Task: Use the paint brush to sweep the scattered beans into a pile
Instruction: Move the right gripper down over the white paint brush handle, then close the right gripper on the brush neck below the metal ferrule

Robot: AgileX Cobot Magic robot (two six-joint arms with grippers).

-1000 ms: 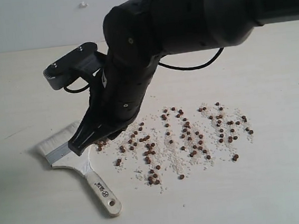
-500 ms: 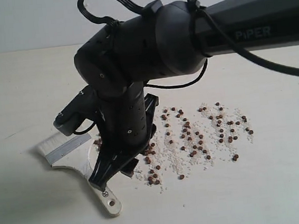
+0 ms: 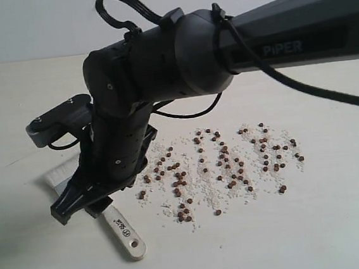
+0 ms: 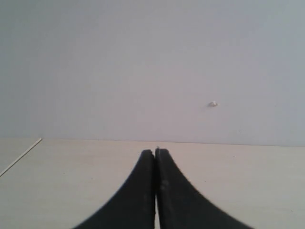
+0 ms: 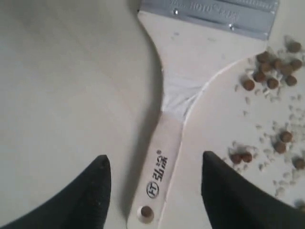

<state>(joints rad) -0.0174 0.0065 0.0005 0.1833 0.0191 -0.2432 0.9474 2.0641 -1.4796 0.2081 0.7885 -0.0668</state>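
The paint brush [image 3: 124,231] lies flat on the table at the left, its pale bristles [image 3: 57,175] partly hidden by my right arm. My right gripper [image 3: 85,207] hangs open just above it. In the right wrist view the fingertips straddle the wooden handle [image 5: 167,143] near its hole without touching it, with the silver ferrule [image 5: 209,12] beyond. The beans [image 3: 227,165] lie scattered with whitish crumbs in a loose band right of the brush, some near the ferrule [image 5: 271,71]. No pile is in view. My left gripper [image 4: 155,151] is shut on nothing, out of the exterior view.
The pale table [image 3: 340,221] runs back to a grey wall [image 4: 143,57] with a small white speck [image 4: 213,103]. My right arm's black body [image 3: 179,64] and its cable loop [image 3: 116,7] reach across above the brush and the left end of the beans.
My right arm has swung left and settled lower over the brush handle, and its jaws have opened wider. The brush, the beans and the left gripper have not moved.
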